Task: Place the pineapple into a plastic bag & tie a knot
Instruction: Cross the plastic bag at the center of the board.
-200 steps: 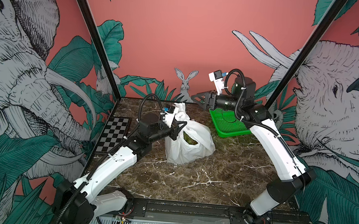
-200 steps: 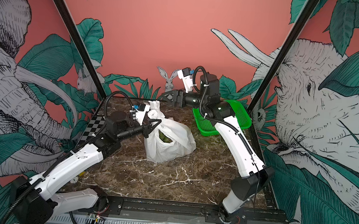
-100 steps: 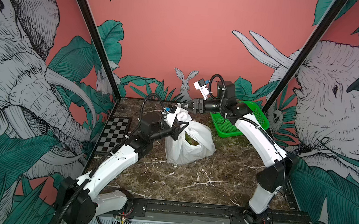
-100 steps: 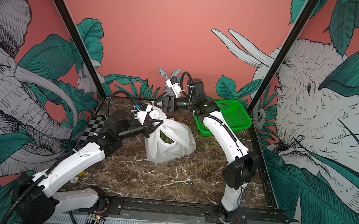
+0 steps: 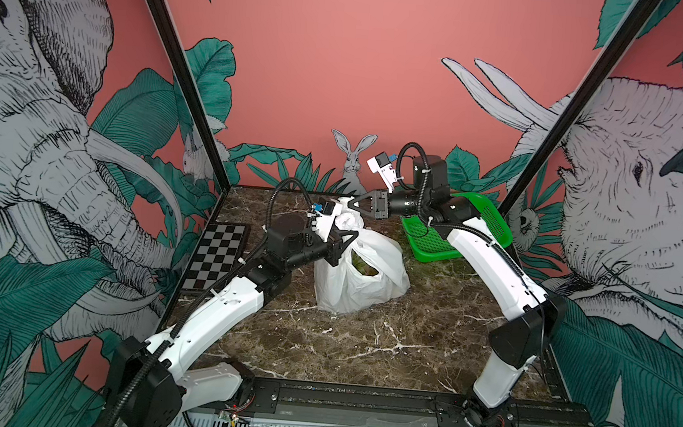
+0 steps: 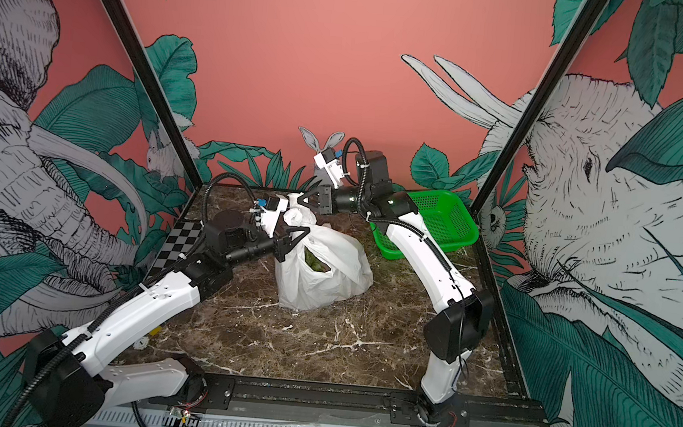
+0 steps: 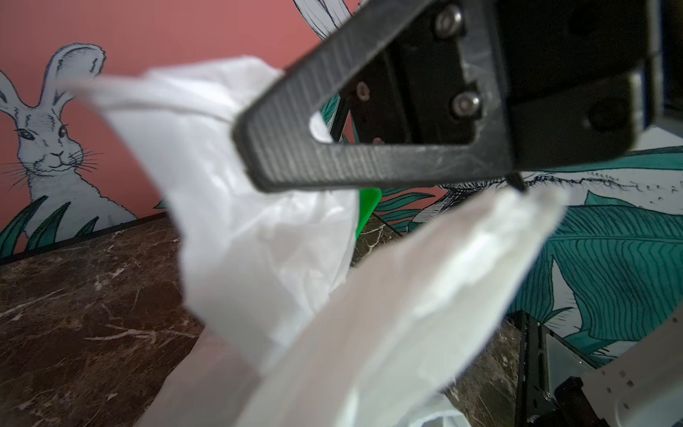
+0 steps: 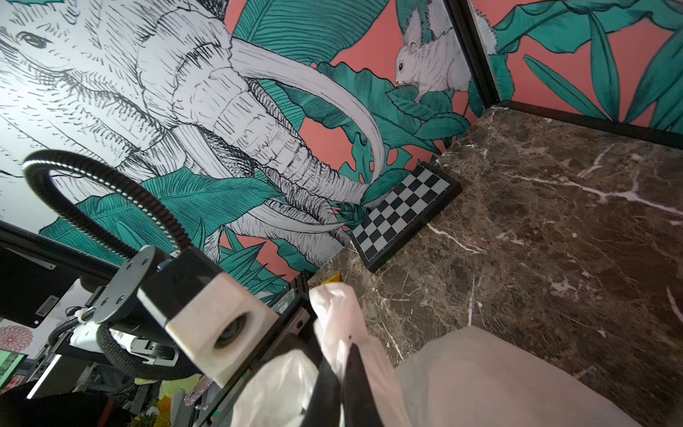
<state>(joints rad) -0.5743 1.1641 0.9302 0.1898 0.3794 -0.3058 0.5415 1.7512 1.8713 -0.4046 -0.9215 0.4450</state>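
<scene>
White plastic bag (image 5: 362, 272): knot (image 5: 347, 219) sits between opposed jaws. Right gripper (image 5: 355, 204) clamped shut on film at its top; left gripper (image 5: 352, 236) shut on handle just beneath, equally near.

There is one plastic bag (image 5: 362, 274) on the one desk (image 5: 363, 341). One greenish thing (image 5: 362, 266) shows in the bag's opening; it is too small to identify. One green mesh basket (image 5: 493, 222) sits behind the bag on its right. One checkerboard (image 5: 215, 254) lies to the bag's left. Two arms meet at the bag's top, each with one gripper: the left gripper (image 5: 348, 238) and the right gripper (image 5: 357, 201).
</scene>
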